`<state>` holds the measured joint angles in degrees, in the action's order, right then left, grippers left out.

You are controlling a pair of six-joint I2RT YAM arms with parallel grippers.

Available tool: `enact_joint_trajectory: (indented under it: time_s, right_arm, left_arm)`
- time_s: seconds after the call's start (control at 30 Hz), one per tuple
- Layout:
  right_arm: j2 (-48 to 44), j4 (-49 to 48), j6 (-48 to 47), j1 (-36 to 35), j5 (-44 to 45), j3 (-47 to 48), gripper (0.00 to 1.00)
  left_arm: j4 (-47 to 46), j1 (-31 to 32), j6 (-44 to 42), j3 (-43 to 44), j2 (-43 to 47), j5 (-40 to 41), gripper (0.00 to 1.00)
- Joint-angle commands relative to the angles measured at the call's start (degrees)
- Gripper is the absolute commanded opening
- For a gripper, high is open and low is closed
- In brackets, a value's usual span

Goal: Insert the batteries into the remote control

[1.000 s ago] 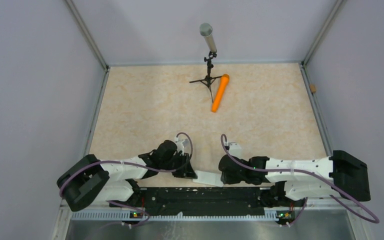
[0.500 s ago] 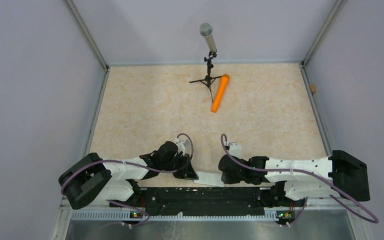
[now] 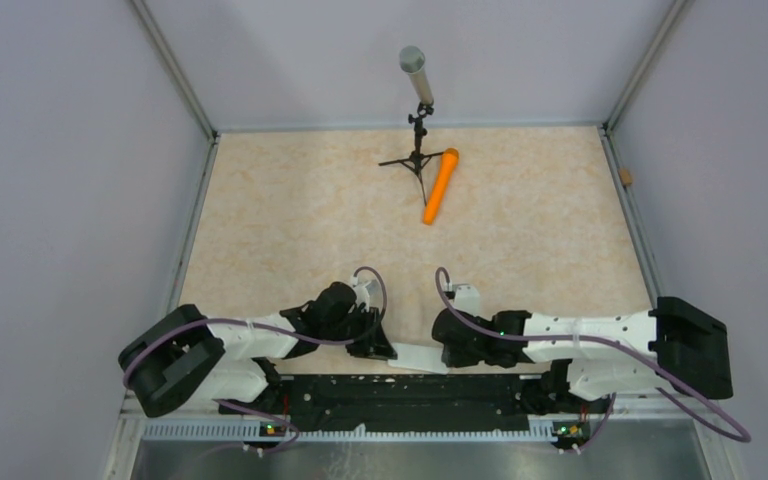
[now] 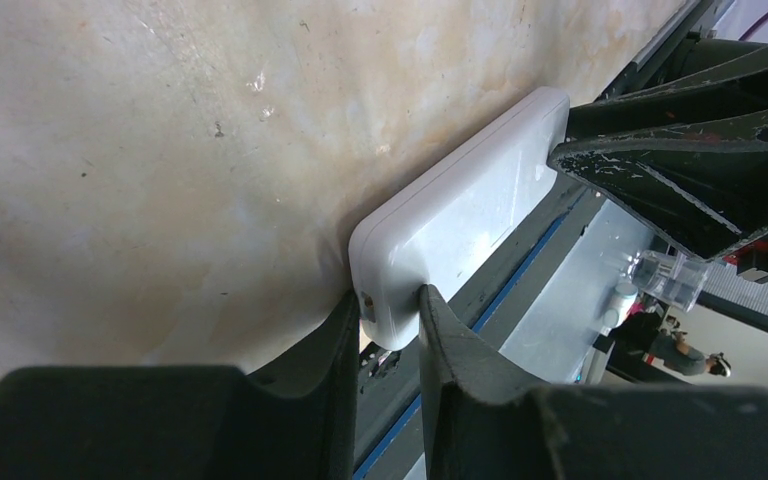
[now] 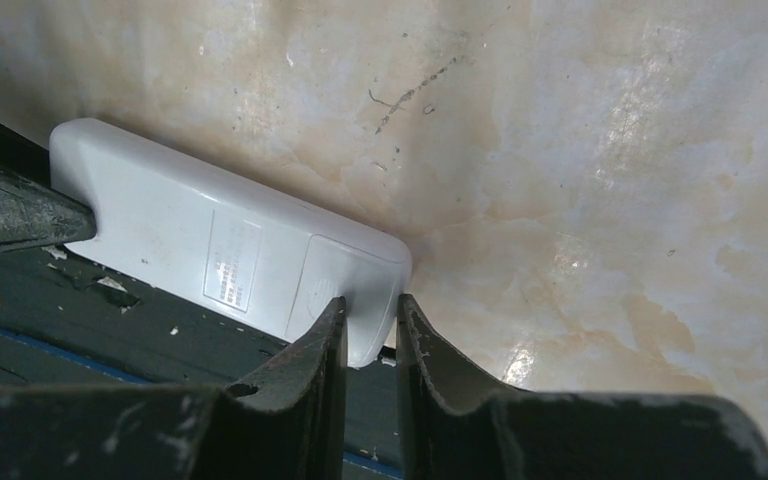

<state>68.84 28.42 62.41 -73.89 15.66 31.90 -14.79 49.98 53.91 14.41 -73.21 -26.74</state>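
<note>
The white remote control (image 3: 418, 356) lies at the table's near edge, between the two arms, partly over the black rail. Its plain back with a small label (image 5: 228, 262) faces the right wrist camera. My left gripper (image 3: 385, 350) is shut on the remote's left end (image 4: 460, 230), with both fingers of the left gripper (image 4: 388, 305) pressed against that rounded corner. My right gripper (image 3: 447, 358) is shut on the other end (image 5: 220, 250), and the corner sits between the jaws of the right gripper (image 5: 370, 305). The batteries are out of view.
A grey microphone on a black tripod (image 3: 416, 110) stands at the back middle. A long orange cylinder (image 3: 440, 186) lies beside it. The black rail (image 3: 410, 390) runs along the near edge under the remote. Grey walls enclose the table.
My right gripper has closed onto the remote's end, and that arm has shifted slightly left. The left gripper has narrowed a little and stays on the remote.
</note>
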Motion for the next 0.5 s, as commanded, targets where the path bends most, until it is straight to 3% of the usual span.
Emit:
enact_joint_trajectory:
  time_s: [0.0, 0.2, 0.47]
  right_arm:
    - [3.8, -7.6, 0.0, -1.5, -1.4, -0.2, 0.19]
    - [-0.5, 0.8, -8.4, -1.4, 3.2, 3.8, 0.34]
    - [-3.5, 2.5, -26.6, -1.4, 1.2, 8.6, 0.72]
  left_arm:
    - [5.9, 3.7, -2.8, -0.2, -2.2, 5.8, 0.2]
    - [17.3, 3.6, -5.3, 4.3, 2.7, 13.3, 0.38]
    - [30.4, 3.5, -6.0, 9.2, 12.3, 24.6, 0.69]
